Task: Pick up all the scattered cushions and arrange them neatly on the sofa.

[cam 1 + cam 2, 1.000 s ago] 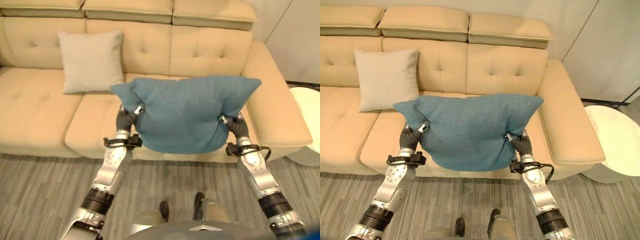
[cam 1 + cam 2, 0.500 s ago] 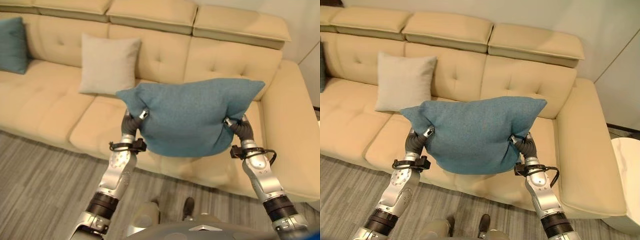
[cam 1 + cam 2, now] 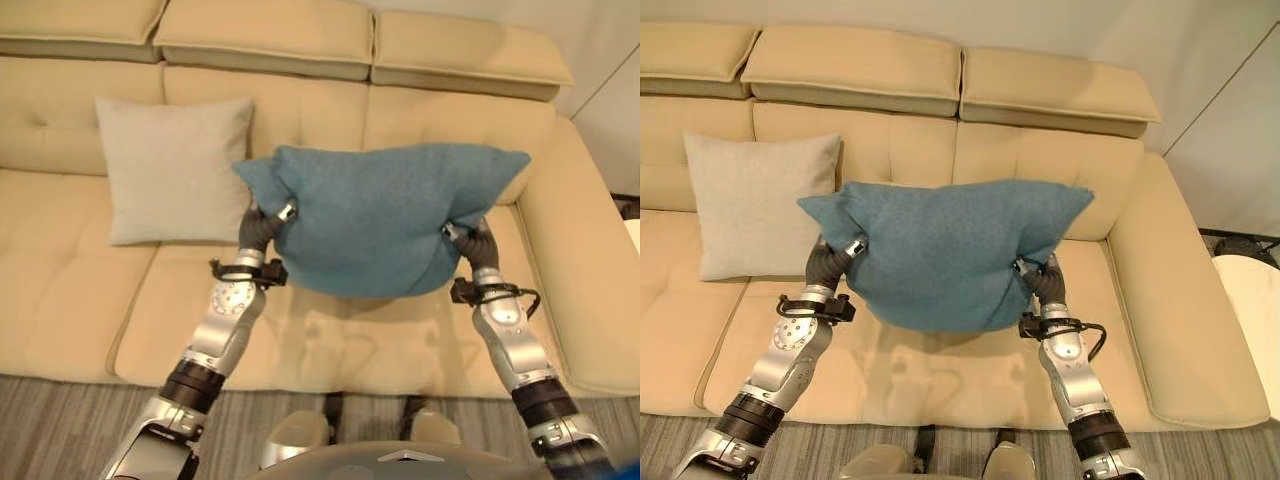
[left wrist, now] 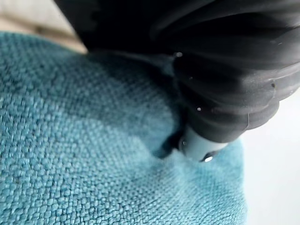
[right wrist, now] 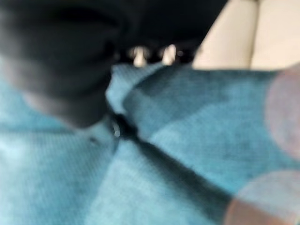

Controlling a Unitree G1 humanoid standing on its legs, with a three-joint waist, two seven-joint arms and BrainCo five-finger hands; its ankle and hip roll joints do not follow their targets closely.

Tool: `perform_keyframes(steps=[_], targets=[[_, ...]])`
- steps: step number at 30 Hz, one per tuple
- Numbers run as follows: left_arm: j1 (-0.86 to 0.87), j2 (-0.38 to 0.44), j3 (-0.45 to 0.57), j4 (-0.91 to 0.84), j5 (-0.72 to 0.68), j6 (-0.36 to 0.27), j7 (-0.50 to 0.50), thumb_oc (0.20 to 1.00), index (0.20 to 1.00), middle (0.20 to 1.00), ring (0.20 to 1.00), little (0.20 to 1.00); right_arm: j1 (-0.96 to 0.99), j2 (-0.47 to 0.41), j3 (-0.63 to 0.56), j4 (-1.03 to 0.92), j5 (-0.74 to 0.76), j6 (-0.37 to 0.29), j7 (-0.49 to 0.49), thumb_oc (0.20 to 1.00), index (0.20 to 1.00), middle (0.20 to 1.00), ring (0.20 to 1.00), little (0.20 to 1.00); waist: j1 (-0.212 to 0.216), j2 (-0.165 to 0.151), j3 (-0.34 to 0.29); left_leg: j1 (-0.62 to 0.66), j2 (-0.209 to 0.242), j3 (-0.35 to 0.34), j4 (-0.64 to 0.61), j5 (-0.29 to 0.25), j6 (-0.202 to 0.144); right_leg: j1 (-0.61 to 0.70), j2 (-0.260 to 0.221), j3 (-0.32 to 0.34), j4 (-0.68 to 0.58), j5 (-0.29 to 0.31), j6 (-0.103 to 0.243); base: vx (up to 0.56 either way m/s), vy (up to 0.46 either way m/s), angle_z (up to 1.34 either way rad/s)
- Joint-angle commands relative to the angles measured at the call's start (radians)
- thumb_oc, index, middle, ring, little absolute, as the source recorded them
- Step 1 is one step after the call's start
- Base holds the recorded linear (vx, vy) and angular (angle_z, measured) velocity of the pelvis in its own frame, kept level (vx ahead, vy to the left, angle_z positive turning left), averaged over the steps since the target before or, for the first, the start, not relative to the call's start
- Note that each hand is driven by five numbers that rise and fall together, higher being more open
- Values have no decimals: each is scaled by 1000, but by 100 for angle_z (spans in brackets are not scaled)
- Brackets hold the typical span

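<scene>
I hold a large blue cushion (image 3: 385, 215) in the air over the sofa's right-hand seat. My left hand (image 3: 262, 228) grips its left side and my right hand (image 3: 470, 240) grips its right side, fingers dug into the cloth. In the left wrist view the thumb (image 4: 199, 145) presses a dent into the blue weave (image 4: 70, 154). The right wrist view shows bunched blue cloth (image 5: 164, 154) under the dark hand cover (image 5: 61, 56). A beige cushion (image 3: 170, 170) leans upright against the sofa back, left of the blue one.
The cream sofa has a wide armrest (image 3: 575, 270) on the right and free seat room (image 3: 50, 270) on the left. A round white table (image 3: 1252, 300) stands beyond the armrest. Grey plank floor (image 3: 50, 430) runs along the sofa's front.
The camera has shifted and the sofa now stands nearer. The blue cushion, still held by both hands, has gone from the seat's front edge to above the seat.
</scene>
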Motion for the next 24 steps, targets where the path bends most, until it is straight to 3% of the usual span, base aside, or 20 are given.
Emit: perform_keyframes(steps=[1,9,13,18,24], targets=[[-9,-67,-84,-150,60,-73,-79,200,200,200,200,200,-94,10,24,-131,-18,-127,43,200,200,200,200,200,3,-44,-111,-42,87,-13,39,-27,-65,148,63,0,-97,6,3,118,-63,52],[-115,-80,-89,-112,87,-67,-23,200,200,200,200,200,-140,-21,32,-99,-43,-113,8,200,200,200,200,200,-13,-34,-133,-3,110,-33,-25,-11,-91,201,85,-46,-165,-12,-9,71,-50,17],[-413,-85,-136,58,115,-90,106,200,200,200,200,200,-409,-27,112,44,-44,-101,-79,200,200,200,200,200,-15,-18,-70,-88,113,-25,-43,25,-100,108,88,-45,-165,8,-7,-142,-4,-7],[-616,-76,-170,195,95,-113,177,200,200,200,200,200,-620,-62,156,161,-30,-94,-136,200,200,200,200,200,-18,-13,-16,-175,112,-28,-40,53,-105,11,86,-33,-161,37,-4,-159,15,0],[-849,-43,-204,343,59,-143,221,200,200,200,200,200,-888,-105,214,299,0,-89,-180,200,200,200,200,200,-15,-25,4,-301,116,-25,-38,84,-115,-116,85,2,-172,84,1,-61,25,-5]])
